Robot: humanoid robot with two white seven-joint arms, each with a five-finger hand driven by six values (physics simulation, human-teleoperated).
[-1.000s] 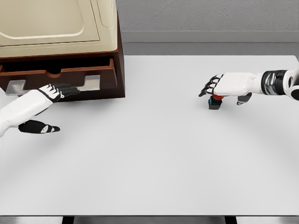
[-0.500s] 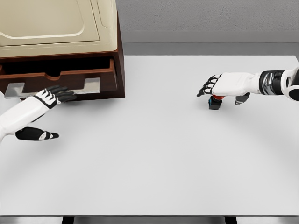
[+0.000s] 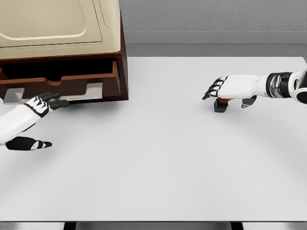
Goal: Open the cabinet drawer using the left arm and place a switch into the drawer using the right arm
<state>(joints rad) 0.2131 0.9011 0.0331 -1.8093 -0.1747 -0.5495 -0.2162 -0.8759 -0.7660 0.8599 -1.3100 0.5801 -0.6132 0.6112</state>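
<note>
Head view: white table (image 3: 158, 163); grey wall (image 3: 211, 17)

Bright, even, diffuse light, no single obvious source. Table (image 3: 163, 158) reads near-white with no glare or hotspots. Shadows are soft and faint: a pale smudge under the right hand (image 3: 229, 89) and around the switch (image 3: 220, 105), a weak one under the left hand (image 3: 37, 106), a darker band along the base of the cabinet (image 3: 62, 48). Drawer (image 3: 60, 81) cavity is the darkest spot, interior detail mostly lost. Handle (image 3: 57, 93) shows a dull grey sheen. Picture is slightly soft, with blurry edges on the fingers. No visible edge distortion; table edges stay straight. Focus is uniform front to back.
</note>
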